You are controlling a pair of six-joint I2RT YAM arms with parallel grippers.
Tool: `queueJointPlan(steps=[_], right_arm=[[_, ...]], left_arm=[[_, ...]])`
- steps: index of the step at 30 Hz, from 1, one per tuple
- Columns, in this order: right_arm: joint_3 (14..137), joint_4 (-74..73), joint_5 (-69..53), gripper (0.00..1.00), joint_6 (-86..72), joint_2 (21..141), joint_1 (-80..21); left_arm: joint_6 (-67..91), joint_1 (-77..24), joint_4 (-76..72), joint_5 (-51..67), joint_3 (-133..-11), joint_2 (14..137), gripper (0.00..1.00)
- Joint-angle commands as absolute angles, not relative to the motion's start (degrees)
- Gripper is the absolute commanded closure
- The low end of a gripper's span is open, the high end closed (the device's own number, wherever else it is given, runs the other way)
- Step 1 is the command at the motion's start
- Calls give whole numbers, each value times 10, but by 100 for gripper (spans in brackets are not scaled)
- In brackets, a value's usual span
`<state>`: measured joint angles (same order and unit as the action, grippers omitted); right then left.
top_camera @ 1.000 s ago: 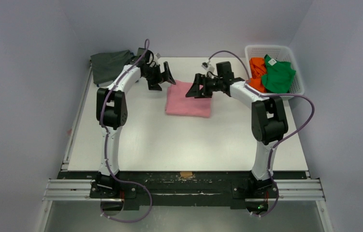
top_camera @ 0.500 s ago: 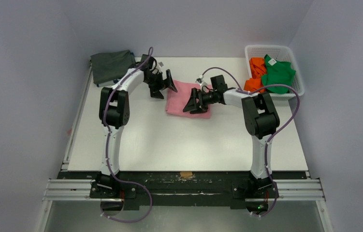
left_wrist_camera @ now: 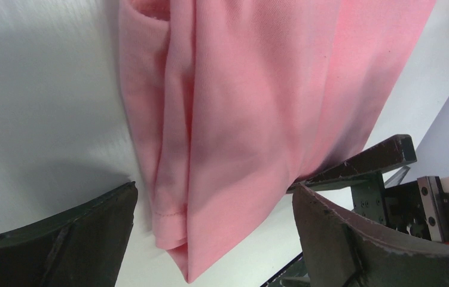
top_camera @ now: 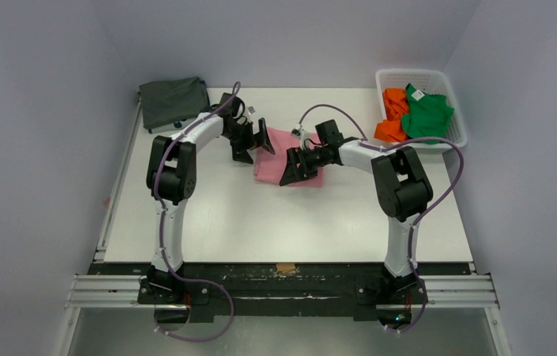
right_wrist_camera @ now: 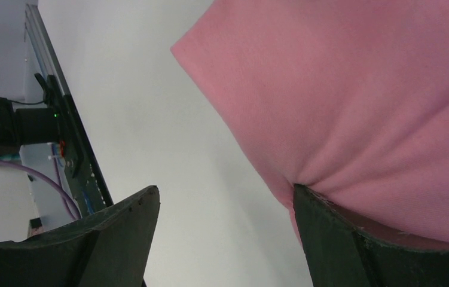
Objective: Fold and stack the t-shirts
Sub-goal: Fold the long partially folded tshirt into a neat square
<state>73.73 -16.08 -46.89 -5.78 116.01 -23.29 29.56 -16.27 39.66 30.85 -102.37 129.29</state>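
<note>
Top view alone shows shirts: pink shirt point(top_camera: 281, 143) folded left of basket point(top_camera: 409, 73), grey shirt point(top_camera: 171, 100) farther left, orange shirt point(top_camera: 392, 104) and green shirt point(top_camera: 427, 115) inside it. Wrist views: left gripper point(left_wrist_camera: 213, 197) and right gripper point(right_wrist_camera: 226, 197) both released, at pink edges.

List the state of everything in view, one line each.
pink t-shirt: folded, lying flat
dark grey t-shirt: folded, far left corner
basket: upright, holding two shirts
orange t-shirt: crumpled, in the basket
green t-shirt: crumpled, in the basket
left hand: open, over the pink t-shirt's edge
right hand: open, one finger pressing the pink t-shirt
</note>
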Motion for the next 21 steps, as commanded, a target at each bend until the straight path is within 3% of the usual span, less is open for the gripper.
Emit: queueJointPlan(steps=[1, 10, 21], right_arm=[[686, -279, -402, 17, -20, 1156, -255], [655, -277, -399, 15, -17, 1071, -255], [608, -95, -484, 14, -130, 948, -250]], left_arm=[[310, -189, 388, 241, -974, 1271, 1], [320, -195, 419, 220, -1023, 1298, 2], [348, -231, 399, 225, -965, 1275, 12]])
